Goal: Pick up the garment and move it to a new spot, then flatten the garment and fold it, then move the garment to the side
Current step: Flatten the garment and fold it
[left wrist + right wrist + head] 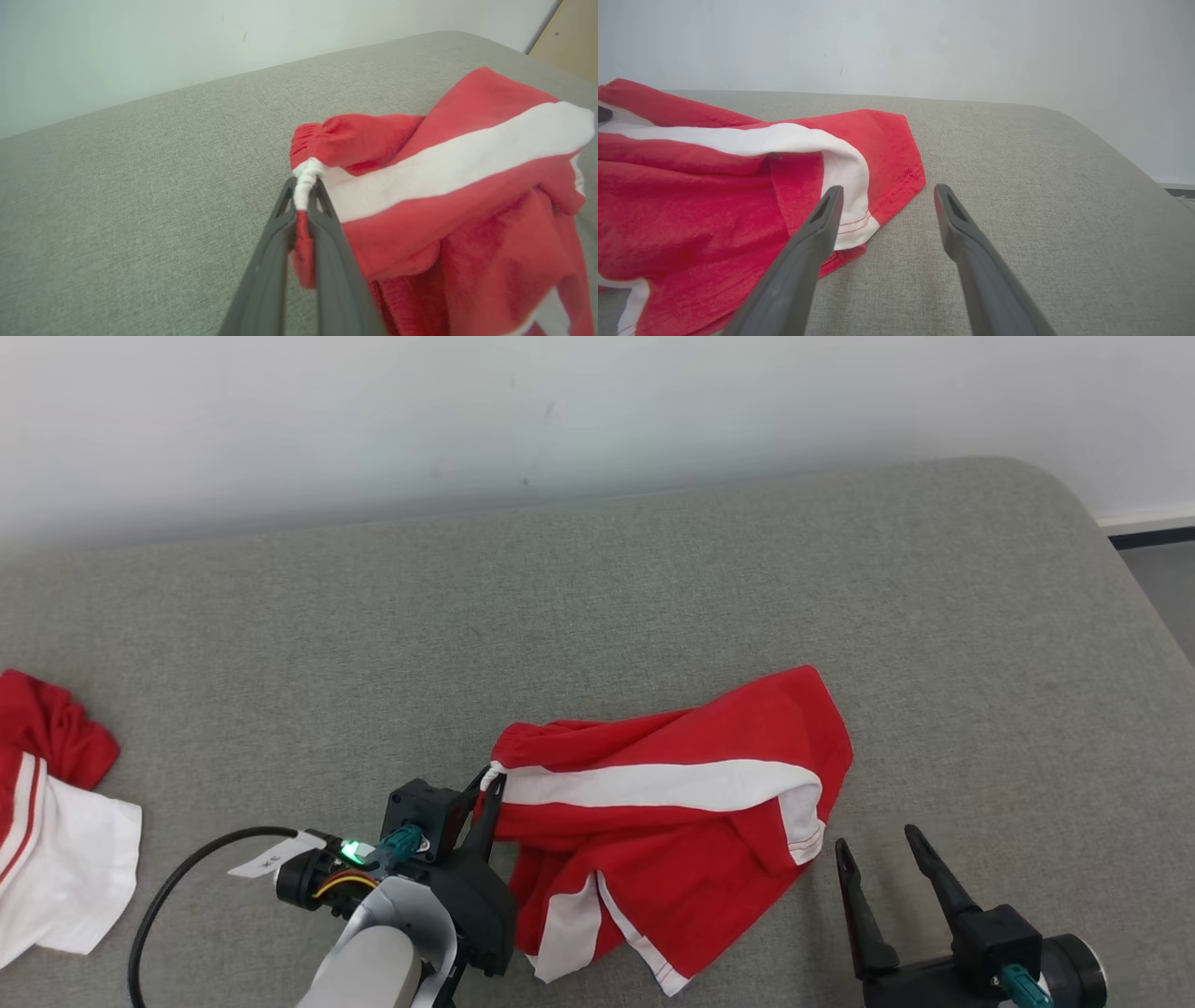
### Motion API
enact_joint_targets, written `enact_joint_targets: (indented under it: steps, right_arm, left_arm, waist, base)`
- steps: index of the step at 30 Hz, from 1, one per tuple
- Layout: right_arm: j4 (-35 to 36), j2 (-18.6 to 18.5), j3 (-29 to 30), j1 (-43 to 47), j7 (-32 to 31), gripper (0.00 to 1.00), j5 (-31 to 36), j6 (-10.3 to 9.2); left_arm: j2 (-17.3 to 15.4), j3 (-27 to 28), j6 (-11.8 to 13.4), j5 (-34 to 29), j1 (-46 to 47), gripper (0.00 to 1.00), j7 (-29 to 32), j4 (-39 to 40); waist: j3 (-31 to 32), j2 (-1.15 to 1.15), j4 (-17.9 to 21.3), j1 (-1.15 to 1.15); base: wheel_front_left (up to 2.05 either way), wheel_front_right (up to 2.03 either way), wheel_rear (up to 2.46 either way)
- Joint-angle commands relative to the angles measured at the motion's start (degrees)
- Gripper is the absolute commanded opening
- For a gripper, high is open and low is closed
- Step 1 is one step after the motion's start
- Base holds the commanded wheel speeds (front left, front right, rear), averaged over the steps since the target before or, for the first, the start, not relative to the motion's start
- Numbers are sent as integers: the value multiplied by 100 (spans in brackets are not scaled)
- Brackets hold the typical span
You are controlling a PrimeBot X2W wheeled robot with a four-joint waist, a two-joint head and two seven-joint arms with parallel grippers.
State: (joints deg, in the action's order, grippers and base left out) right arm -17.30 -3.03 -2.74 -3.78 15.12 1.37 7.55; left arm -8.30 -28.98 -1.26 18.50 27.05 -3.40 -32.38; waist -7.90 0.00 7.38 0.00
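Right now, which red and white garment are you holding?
On the grey cushion, look front and centre. The crumpled red garment lies there with a broad white stripe. Unlike the other garment at the left edge, the left gripper pinches its corner.

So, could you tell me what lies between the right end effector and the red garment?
Bare grey cushion alone separates the right end effector from the garment, in the head view.
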Motion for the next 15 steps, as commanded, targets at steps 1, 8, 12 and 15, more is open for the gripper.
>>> enact_joint_targets:
  steps: [1, 8, 12, 15]
  right_arm:
    - [-57, 7, -23, -2, 8, 100, -58, -13]
    - [-870, 19, -5, -341, 7, 100, -1312, -13]
    - [-1426, 20, -253, -757, 8, 100, -2246, -13]
    - [-1713, 12, -515, -978, 7, 100, -2742, -13]
  left_arm:
    - [16, 20, 15, 96, -83, 0, -40, 49]
    - [-75, 108, 103, 246, -437, 0, -117, 343]
    - [-141, 112, 138, 286, -589, 0, -80, 520]
    - [-175, 91, 151, 302, -632, 0, -56, 611]
  waist:
    - [44, 0, -57, 0]
    - [69, 0, -230, 0]
    - [26, 0, -353, 0]
    - [-3, 0, -448, 0]
  base:
    - [0, 0, 0]
    - [0, 0, 0]
    - [0, 0, 0]
    - [0, 0, 0]
